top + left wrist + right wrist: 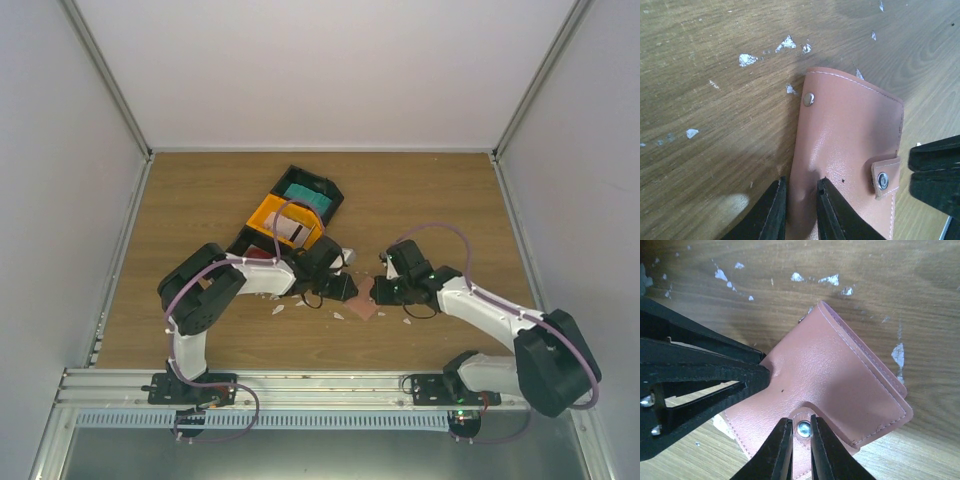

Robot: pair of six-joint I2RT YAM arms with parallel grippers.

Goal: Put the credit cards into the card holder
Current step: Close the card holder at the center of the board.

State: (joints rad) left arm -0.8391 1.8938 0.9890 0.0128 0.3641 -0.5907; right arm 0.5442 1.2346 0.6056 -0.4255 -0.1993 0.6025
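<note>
1. Well, the fingers (772, 212) of the left gripper (800, 187) stood almost together, pinching a raised fold of leather at the near edge of the card holder (845, 135).
2. Over on the other side, the right gripper (801, 420) had its fingers (775, 455) part open above the holder's snap tab (803, 429), with the metal snap not yet gripped.
3. Meanwhile the card holder itself, salmon pink and folded, lay flat on the wooden table (200, 200), a silver stud (809, 99) showing near its far left corner.
4. From above, the two grippers flanked the holder, left one at its left edge and right one at its right, only the left one touching it.
5. White paper scraps (720, 275) were scattered around the holder, most of them to its left and on its near side.
6. Beyond the holder and to its left sat the black-and-orange tray (262, 215), with flat teal and white pieces inside. They were too small to tell whether they were the credit cards.
</note>
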